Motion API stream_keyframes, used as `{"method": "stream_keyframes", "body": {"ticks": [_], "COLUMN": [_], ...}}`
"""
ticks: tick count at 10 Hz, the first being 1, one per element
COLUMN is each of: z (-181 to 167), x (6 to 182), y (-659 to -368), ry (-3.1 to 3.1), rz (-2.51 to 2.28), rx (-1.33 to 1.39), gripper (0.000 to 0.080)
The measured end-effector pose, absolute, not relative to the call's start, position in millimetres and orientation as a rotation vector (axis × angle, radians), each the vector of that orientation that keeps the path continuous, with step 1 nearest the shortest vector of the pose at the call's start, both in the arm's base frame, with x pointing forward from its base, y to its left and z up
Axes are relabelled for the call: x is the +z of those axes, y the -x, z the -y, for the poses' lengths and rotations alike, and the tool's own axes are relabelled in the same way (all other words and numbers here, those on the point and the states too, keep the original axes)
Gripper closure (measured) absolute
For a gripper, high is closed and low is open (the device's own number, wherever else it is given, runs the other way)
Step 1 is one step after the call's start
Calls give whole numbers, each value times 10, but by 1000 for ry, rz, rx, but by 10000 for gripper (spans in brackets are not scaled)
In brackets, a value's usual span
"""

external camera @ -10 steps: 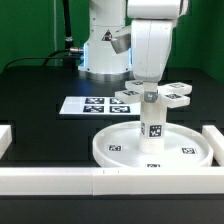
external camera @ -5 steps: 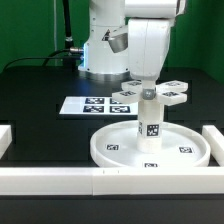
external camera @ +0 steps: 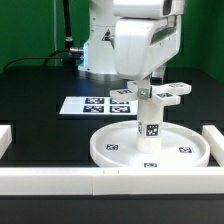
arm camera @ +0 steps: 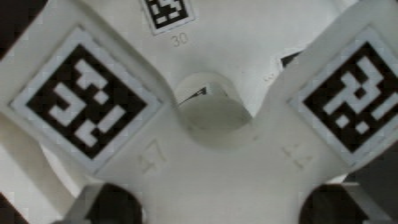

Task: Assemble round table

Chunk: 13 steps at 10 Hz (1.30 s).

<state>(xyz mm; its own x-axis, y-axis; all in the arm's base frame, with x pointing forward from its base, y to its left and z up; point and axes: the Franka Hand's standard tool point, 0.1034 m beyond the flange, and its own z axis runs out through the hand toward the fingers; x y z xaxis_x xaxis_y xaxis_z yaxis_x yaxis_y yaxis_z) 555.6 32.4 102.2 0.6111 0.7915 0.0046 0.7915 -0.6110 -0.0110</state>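
So the cross-shaped piece (external camera: 152, 93) sits up on top of the short cylinder leg (external camera: 150, 120), and the leg stands upright right about in the middle of the large round rimmed disc (external camera: 113, 146). The disc lies flat on the black table (external camera: 40, 85), toward the front, and you can see a few of its little square tags around the rim. The leg has a tag on its side too.

The gripper (external camera: 143, 84) comes straight down over the cross-shaped piece, with the arm's big white body hiding only a little of it in the exterior view. In the wrist view the cross-shaped piece (arm camera: 199, 110) fills almost everything: white arms with big black-and-white tags and a round hub in the middle. Two dark fingertips (arm camera: 111, 204) peek in at the edge of that picture, one on each side of an arm of the cross, and they're pinching it.

Going outward, the marker board (external camera: 95, 104) lies flat behind the disc, on the exterior view's left. Long white border blocks (external camera: 50, 180) run along the front and sides of the table.
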Motion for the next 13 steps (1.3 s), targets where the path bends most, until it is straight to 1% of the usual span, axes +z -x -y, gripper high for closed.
{"method": "stream_keyframes", "body": {"ticks": [2, 3, 8, 13], "z": [-318, -313, -320, -314], "x": [1018, 1020, 1017, 1011], "y": [-5562, -5580, -5582, -5583], "ry": [2933, 2947, 3071, 3039], "rz": [1058, 1037, 510, -367], "rx": [-17, -44, -42, -30], "gripper": [360, 360, 360, 359]}}
